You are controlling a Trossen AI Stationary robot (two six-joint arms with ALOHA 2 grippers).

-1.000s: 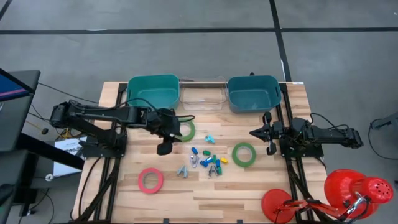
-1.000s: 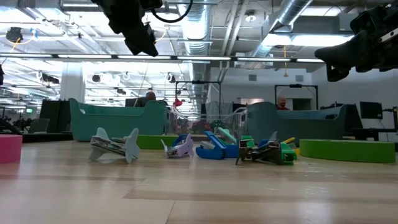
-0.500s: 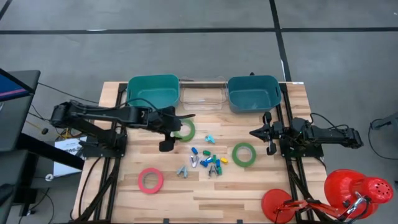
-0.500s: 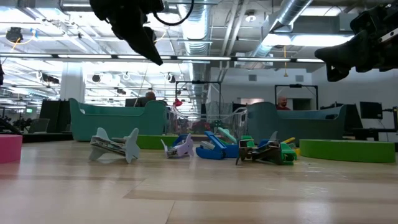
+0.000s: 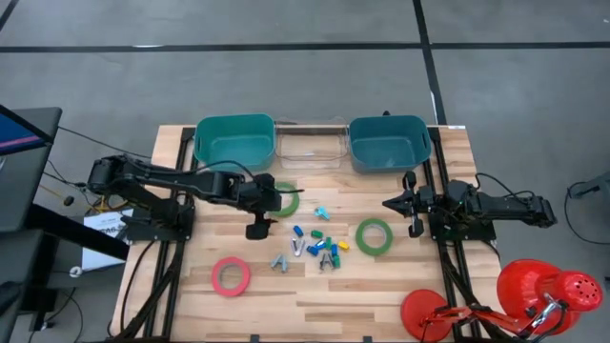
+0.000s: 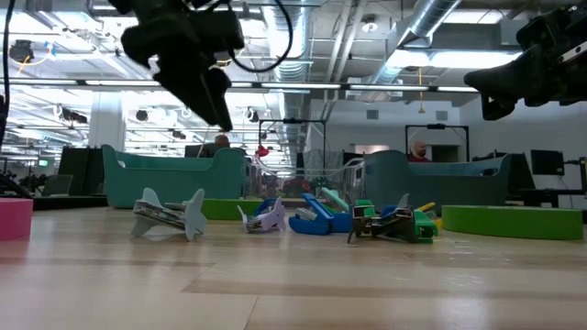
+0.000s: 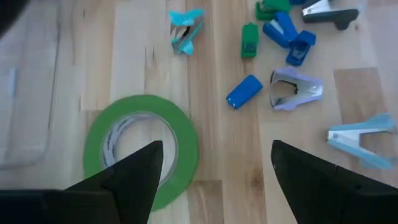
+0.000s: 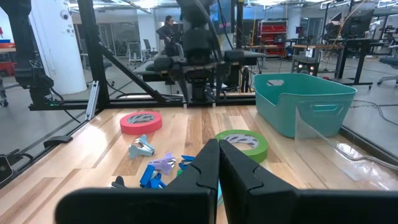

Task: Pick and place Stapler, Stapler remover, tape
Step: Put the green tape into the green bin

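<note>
Three tape rolls lie flat on the wooden table: a green one (image 5: 283, 198) (image 7: 143, 149) at the far left, a second green one (image 5: 374, 235) to the right, and a pinkish-red one (image 5: 231, 276) near the front. Between them lie small staplers (image 7: 244, 91) and staple removers (image 7: 296, 89) in a loose cluster (image 5: 315, 246). My left gripper (image 5: 263, 207) (image 7: 214, 180) hangs open above the far-left green roll and clear of it, pointing steeply down. My right gripper (image 5: 405, 202) (image 8: 217, 168) stays shut and level at the right side, with nothing in it.
Two teal bins (image 5: 234, 140) (image 5: 388, 143) and a clear bin (image 5: 310, 143) between them stand along the far edge. A red lamp (image 5: 543, 291) sits on the table at the front right corner. Bare wood lies along the front edge (image 5: 315, 305).
My left gripper has sunk toward the far-left green tape roll and tipped further downward, and its fingers have spread wider. No object on the table has moved.
</note>
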